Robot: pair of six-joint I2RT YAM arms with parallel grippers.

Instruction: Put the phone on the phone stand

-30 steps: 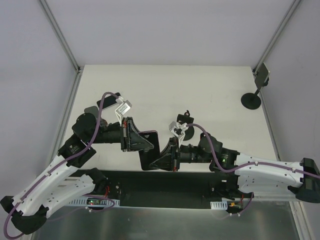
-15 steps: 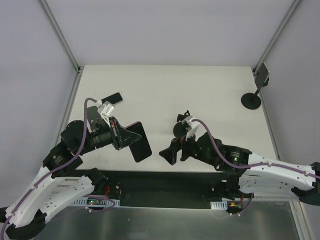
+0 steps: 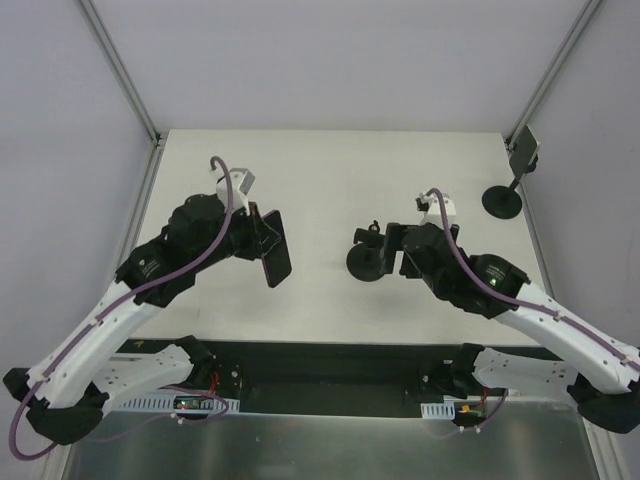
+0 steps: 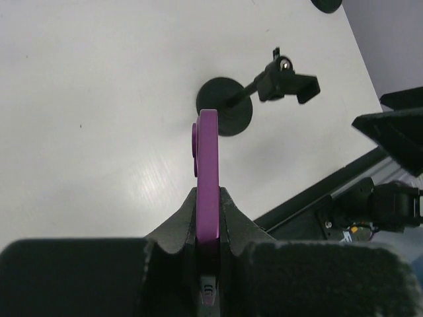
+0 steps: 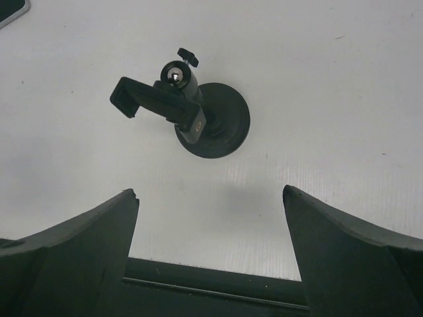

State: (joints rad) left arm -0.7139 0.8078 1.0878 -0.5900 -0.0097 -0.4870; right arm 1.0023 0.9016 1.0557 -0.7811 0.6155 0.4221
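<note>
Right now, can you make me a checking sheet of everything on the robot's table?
surface: white table, flat, no spills seen
job's things: phone held edge-up off the table; phone stand standing mid-table, clamp head empty
clutter: second stand at the far right edge
jaws: left jaws shut on the phone; right jaws open near the phone stand, holding nothing
cables: purple cable along the left arm; second purple cable on the right arm
surroundings: grey walls, metal frame posts

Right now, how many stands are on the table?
2. The phone stand stands near the middle of the table; a second stand, with a flat plate on top, is at the far right edge. Others may be hidden.
</note>
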